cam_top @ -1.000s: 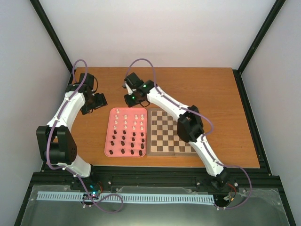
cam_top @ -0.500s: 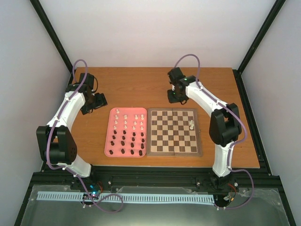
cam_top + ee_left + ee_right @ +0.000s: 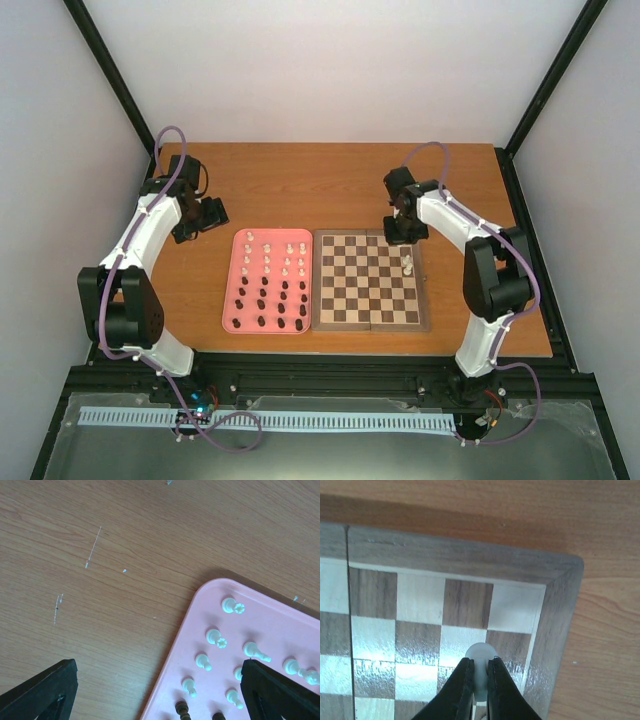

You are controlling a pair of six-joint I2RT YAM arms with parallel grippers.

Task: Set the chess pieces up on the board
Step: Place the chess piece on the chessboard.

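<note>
I see right gripper (image 3: 479, 682) clamped on a white piece (image 3: 480, 654), its base in view; left gripper (image 3: 159, 692) gapes wide, holding nothing.

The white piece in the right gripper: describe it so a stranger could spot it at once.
Start at the checkered board right of the pink tray and go to its far right corner. There the right gripper is shut on a round-topped white piece, the only piece held in a gripper rather than standing free.
</note>
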